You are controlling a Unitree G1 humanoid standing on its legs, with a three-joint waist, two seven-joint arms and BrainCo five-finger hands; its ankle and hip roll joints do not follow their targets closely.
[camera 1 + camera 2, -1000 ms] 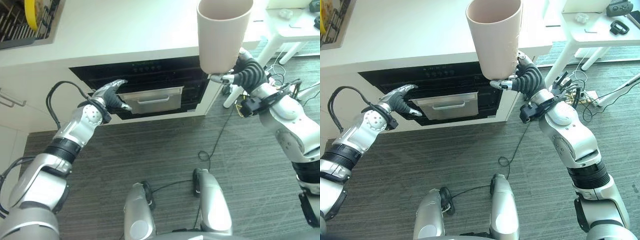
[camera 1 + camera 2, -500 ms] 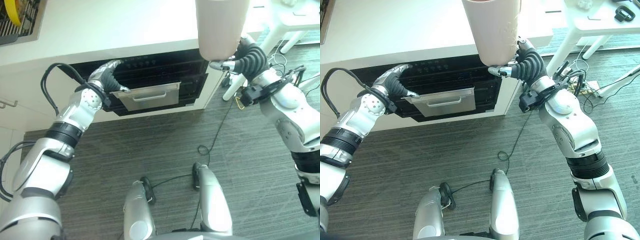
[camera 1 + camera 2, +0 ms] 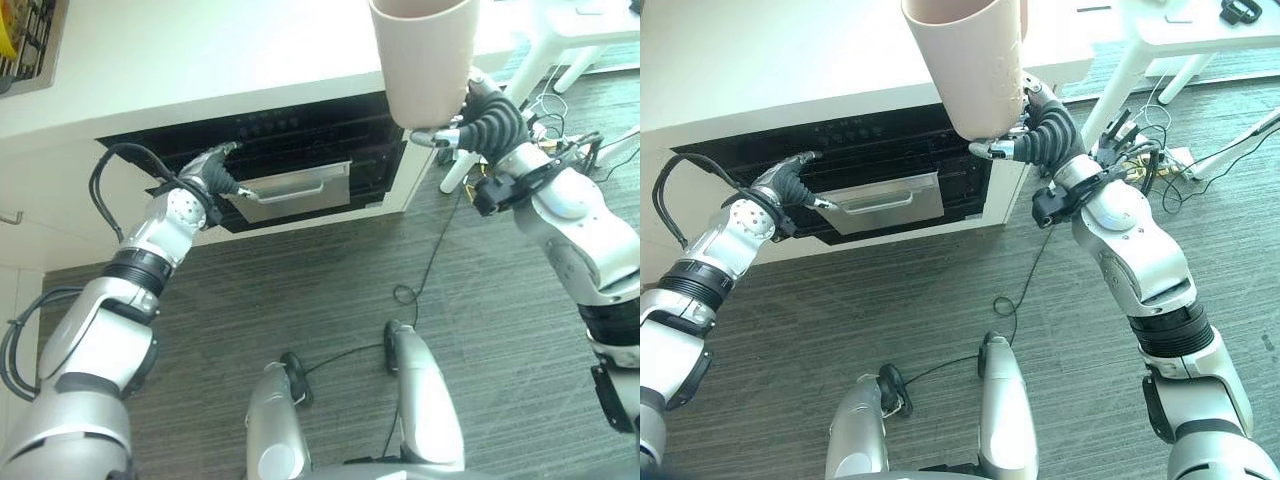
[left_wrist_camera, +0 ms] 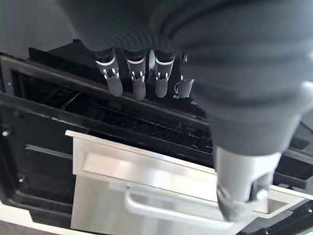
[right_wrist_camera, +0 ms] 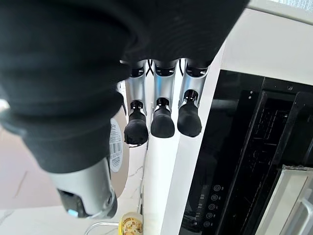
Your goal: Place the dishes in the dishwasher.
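Across the top of the frame runs a pale countertop (image 3: 200, 50), and beneath its front edge sits the dark opening of the dishwasher (image 3: 300, 150), partly open, with a silver panel and bar handle (image 3: 295, 187) tilted out at its middle. Below it, grey striped carpet (image 3: 330, 300) fills the centre and lower part of the frame — a wide stretch of floor between the appliance front and the bottom edge. A white table (image 3: 1200, 25) stands in the upper right corner. At centre left the left hand (image 3: 790, 185) reaches to the left end of the silver panel; in its wrist view the fingers (image 4: 137, 81) point into the dark cavity, fairly straight, while the thumb (image 4: 239, 196) lies on the bar handle, so the hand is loose rather than clenched. At upper centre right the right hand (image 3: 485, 125) grips the base of a tall beige cup (image 3: 425, 55), fingers wrapped round it — the cup stands upright, above the countertop's front edge and above the right end of the dishwasher opening, well apart from the left hand.
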